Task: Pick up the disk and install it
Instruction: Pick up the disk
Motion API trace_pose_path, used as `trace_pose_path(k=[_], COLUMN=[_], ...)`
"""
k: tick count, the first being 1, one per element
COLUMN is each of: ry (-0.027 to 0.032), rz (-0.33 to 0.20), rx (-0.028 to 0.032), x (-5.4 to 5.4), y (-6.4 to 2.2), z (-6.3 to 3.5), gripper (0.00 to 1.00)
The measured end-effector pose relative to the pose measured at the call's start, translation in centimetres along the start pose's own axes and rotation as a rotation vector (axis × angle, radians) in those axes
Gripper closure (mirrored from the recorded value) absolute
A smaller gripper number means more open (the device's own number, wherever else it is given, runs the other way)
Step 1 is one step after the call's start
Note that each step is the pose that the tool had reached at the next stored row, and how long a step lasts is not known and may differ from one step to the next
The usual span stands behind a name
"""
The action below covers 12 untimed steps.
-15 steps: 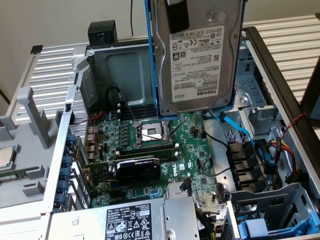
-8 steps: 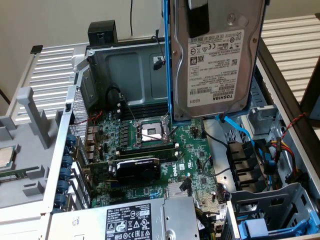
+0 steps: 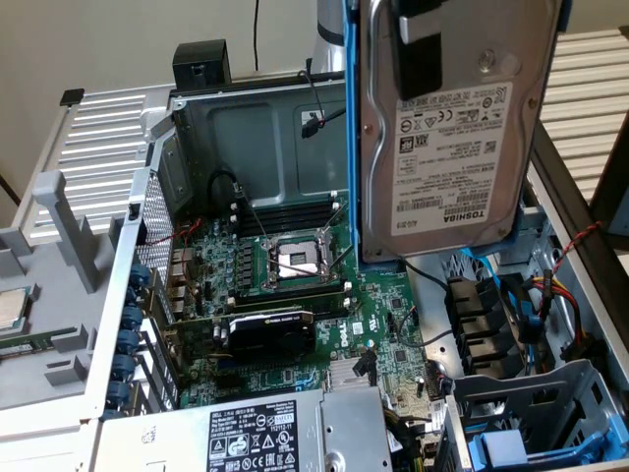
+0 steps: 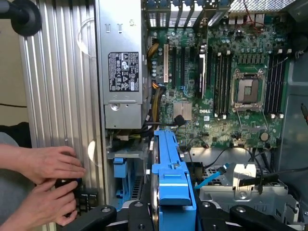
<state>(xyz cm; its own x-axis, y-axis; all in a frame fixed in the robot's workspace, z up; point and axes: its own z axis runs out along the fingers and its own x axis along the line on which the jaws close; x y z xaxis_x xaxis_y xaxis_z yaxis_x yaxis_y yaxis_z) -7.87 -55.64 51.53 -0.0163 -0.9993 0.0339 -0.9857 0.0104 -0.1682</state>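
One disk [image 3: 442, 167] hangs in the air above the open computer case [image 3: 256, 128]. It stands upright, its white label turned to the exterior view with the print upside down. It is a flat rectangular block of silver-grey metal, and a frame of bright blue plastic runs along its edges. The gripper [image 3: 418, 54] is grasping the disk from the top: one black finger lies on the label face, and in the wrist view black gripper parts stand at both sides of the blue frame. Below the disk lies one green motherboard [image 3: 295, 295] with one square metal processor socket [image 3: 298, 258] and one black graphics card [image 3: 270, 332]. One power supply [image 3: 285, 433], a box of grey sheet metal with a black and white sticker, sits beside the board. One other blue carrier [image 3: 501, 447] sits in the drive cage at the exterior view's right. In the wrist view two hands [image 4: 48, 163] of a person hold one small black thing [image 4: 67, 185] over the ribbed metal side panel [image 4: 57, 96]
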Motion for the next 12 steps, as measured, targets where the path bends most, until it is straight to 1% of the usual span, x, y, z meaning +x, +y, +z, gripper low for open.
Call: trace_pose_path(k=[12], ry=[-0.0037], rz=[0.0], rx=[-0.0067], x=[2.0], y=[-3.39], z=[0.64], gripper=[0.63])
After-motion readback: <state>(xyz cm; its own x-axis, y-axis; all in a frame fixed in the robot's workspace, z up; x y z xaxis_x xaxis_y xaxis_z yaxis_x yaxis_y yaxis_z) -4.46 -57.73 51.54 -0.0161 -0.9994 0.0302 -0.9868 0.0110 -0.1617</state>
